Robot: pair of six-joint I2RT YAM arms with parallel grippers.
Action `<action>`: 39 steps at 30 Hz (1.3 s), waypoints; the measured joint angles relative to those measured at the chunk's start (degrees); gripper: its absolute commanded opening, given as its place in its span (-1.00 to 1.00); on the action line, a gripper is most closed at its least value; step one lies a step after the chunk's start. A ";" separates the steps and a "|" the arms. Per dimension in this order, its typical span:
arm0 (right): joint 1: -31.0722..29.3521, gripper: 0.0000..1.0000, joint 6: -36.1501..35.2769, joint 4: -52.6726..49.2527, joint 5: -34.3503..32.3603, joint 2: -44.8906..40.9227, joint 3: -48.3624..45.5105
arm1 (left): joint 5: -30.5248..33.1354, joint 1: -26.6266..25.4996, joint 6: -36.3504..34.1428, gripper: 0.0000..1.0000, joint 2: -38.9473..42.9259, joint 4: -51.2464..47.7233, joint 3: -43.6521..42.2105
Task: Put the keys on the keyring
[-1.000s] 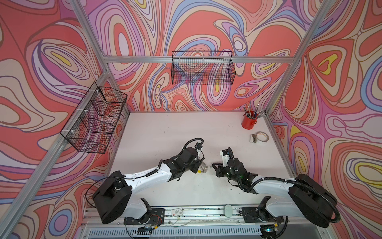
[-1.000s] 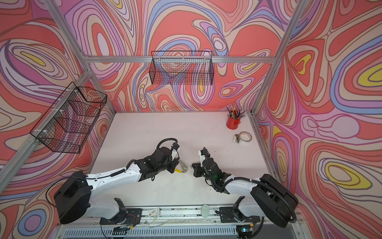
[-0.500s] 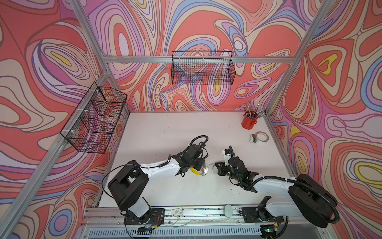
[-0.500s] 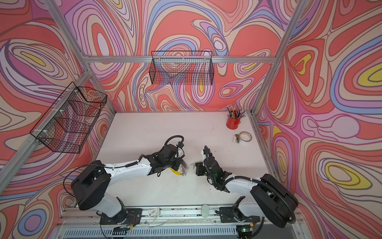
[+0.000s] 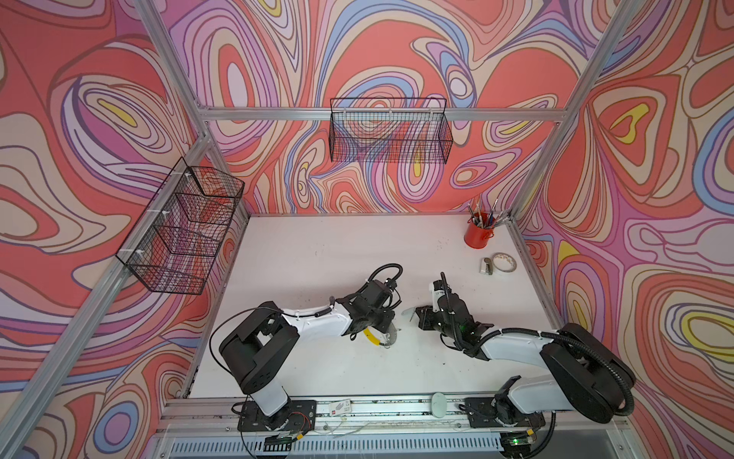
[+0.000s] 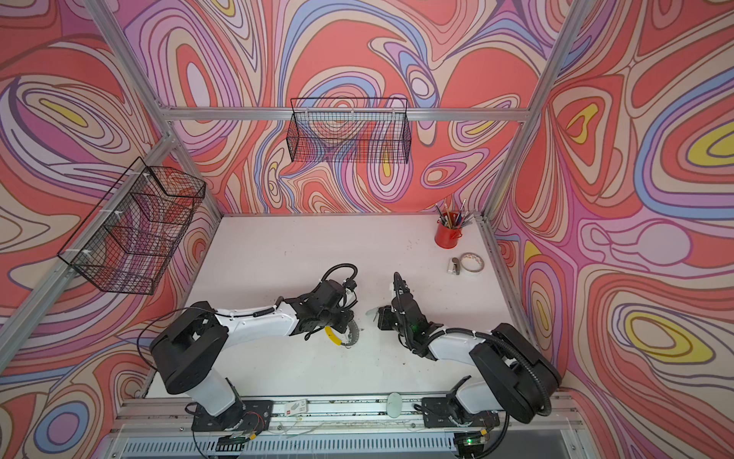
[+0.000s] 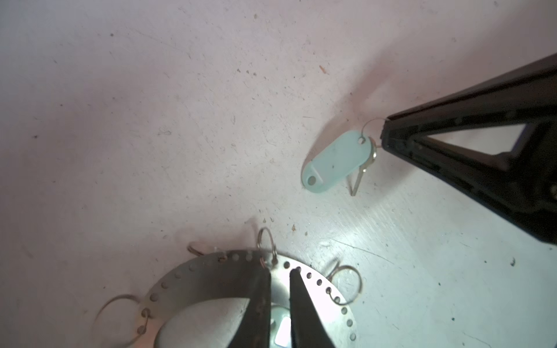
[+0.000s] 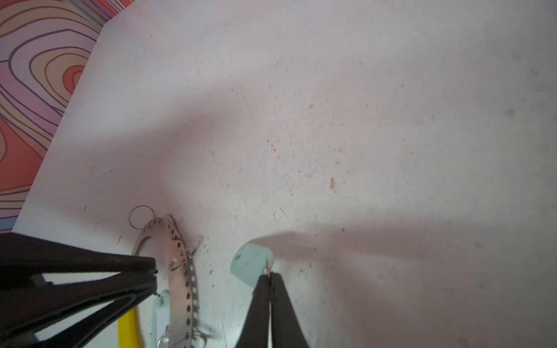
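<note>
The keyring (image 7: pixel 211 277), a flat grey perforated hoop with wire loops and a yellow sleeve (image 5: pixel 371 337), lies on the white table under my left gripper (image 7: pixel 278 272). Its fingertips stand slightly apart over the hoop's rim, next to an upright wire loop (image 7: pixel 266 244). My right gripper (image 8: pixel 269 275) is shut on the thin wire loop of one of the keys (image 7: pixel 360 177), whose pale tag (image 7: pixel 334 162) hangs from it a short way right of the keyring (image 5: pixel 391 337). A second pale tag (image 8: pixel 161 313) shows at the hoop beside the sleeve.
A red cup of pens (image 5: pixel 478 234) stands at the back right, with a whitish tape roll (image 5: pixel 503 262) in front of it. Black wire baskets hang on the back wall (image 5: pixel 389 135) and the left wall (image 5: pixel 182 230).
My left arm has stretched out lower over the table and its jaws have parted a little at the keyring. The right gripper stays shut on the key, almost in place.
</note>
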State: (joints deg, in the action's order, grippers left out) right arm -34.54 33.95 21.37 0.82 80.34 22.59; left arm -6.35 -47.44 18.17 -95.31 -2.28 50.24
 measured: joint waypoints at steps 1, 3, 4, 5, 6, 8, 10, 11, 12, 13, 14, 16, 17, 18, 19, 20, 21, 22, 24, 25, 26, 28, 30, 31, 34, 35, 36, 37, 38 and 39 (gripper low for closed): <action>0.07 -1.00 -0.17 -0.07 0.02 0.15 0.31 | -0.44 0.09 0.68 -0.11 0.17 -0.04 0.00; 0.20 -1.00 -0.48 -0.15 0.17 0.74 1.14 | -1.22 0.33 2.43 0.02 1.05 -0.13 0.00; 0.37 -1.00 -0.68 -0.09 0.37 1.20 1.42 | -1.42 0.50 3.23 0.02 1.75 -0.22 0.00; 0.59 -1.00 -0.83 0.00 0.57 1.75 1.68 | -1.75 0.76 4.26 0.02 2.75 -0.42 0.00; 0.90 -1.00 -0.94 0.07 0.76 2.43 1.84 | -2.23 1.18 5.33 0.03 3.87 -0.72 0.00; 1.46 -1.00 -1.16 0.09 1.18 3.50 1.86 | -2.89 2.47 7.67 0.00 6.01 -1.73 0.13; 1.75 -1.00 -1.40 0.13 1.73 4.31 1.86 | -2.84 3.80 10.01 -0.07 7.80 -3.43 0.68; 1.86 -1.00 -1.53 0.13 2.08 4.70 1.86 | -2.47 4.48 11.30 -0.08 8.50 -5.03 1.40; 1.86 -1.00 -1.60 0.15 2.36 5.01 1.86 | -2.03 4.83 12.52 -0.09 8.74 -7.10 2.49; 1.86 -1.00 -1.73 0.20 2.69 5.27 1.88 | -1.57 4.96 13.75 -0.09 8.72 -9.33 3.87; 1.86 -1.00 -1.81 0.26 3.04 5.53 1.92 | -1.22 4.96 15.06 -0.09 8.50 -11.67 5.46; 1.86 -1.00 -1.99 0.57 3.39 5.95 1.97 | -0.94 4.94 17.77 -0.10 7.76 -15.15 8.26; 1.86 -1.00 -2.10 0.76 3.61 6.08 1.97 | -0.81 4.94 19.10 -0.11 7.30 -16.26 9.29; 1.88 -1.00 -2.19 0.96 3.85 6.16 1.97 | -0.61 4.83 20.59 -0.13 6.56 -17.59 10.40; 1.90 -1.00 -2.25 1.11 4.13 6.19 1.97 | -0.37 4.72 21.68 -0.14 5.84 -18.60 11.17; 1.90 -1.00 -2.36 1.31 4.50 6.19 1.97 | 0.20 4.61 23.02 -0.15 4.74 -19.91 12.20; 1.97 -1.00 -2.38 1.44 4.79 6.21 1.97 | 0.90 4.57 24.41 -0.16 3.34 -21.70 13.64; 2.01 -1.00 -2.38 1.60 5.07 6.21 1.97 | 1.53 4.42 25.68 -0.16 1.86 -23.19 15.04; 2.19 -1.00 -2.38 2.03 5.57 6.19 1.97 | 2.89 4.13 28.22 -0.17 -1.77 -26.14 18.49; 2.23 -1.00 -2.38 2.23 5.73 6.16 1.95 | 3.50 4.00 29.24 -0.17 -3.32 -26.95 19.80; 2.27 -1.00 -2.38 2.32 5.88 6.12 1.95 | 3.89 3.87 30.29 -0.18 -4.85 -27.67 20.98; 2.27 -1.00 -2.38 2.40 6.10 5.92 1.84 | 4.28 3.82 32.17 -0.23 -7.10 -28.46 22.10; 2.29 -1.00 -2.38 2.40 6.19 5.51 1.62 | 4.52 3.54 33.94 -0.27 -9.22 -29.16 22.58; 2.29 -1.00 -2.40 2.43 6.23 5.20 1.44 | 4.61 3.52 34.62 -0.28 -10.27 -29.59 22.91; 2.29 -1.00 -2.40 2.43 6.38 4.00 0.74 | 5.42 3.19 36.17 -0.32 -13.46 -30.71 23.98; 2.29 -1.00 -2.40 2.43 6.45 3.65 0.57 | 5.75 3.10 36.57 -0.34 -14.21 -31.17 24.28; 2.29 -1.00 -2.40 2.43 6.49 3.37 0.39 | 6.12 3.02 36.87 -0.36 -14.75 -31.63 24.61; 2.29 -1.00 -2.40 2.43 6.54 3.08 0.24 | 6.51 2.86 37.24 -0.39 -15.26 -32.15 25.11; 2.29 -1.00 -2.40 2.43 6.56 2.89 0.09 | 6.84 2.84 37.59 -0.40 -15.58 -32.44 25.53; 2.32 -1.00 -2.40 2.45 6.58 2.78 -0.02 | 7.08 2.84 37.83 -0.42 -15.78 -32.70 25.92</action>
State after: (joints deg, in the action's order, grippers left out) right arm -32.23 31.55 23.81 7.40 83.11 22.57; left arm 0.73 -44.60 56.01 -111.09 -34.98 76.16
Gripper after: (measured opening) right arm 0.047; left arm 0.311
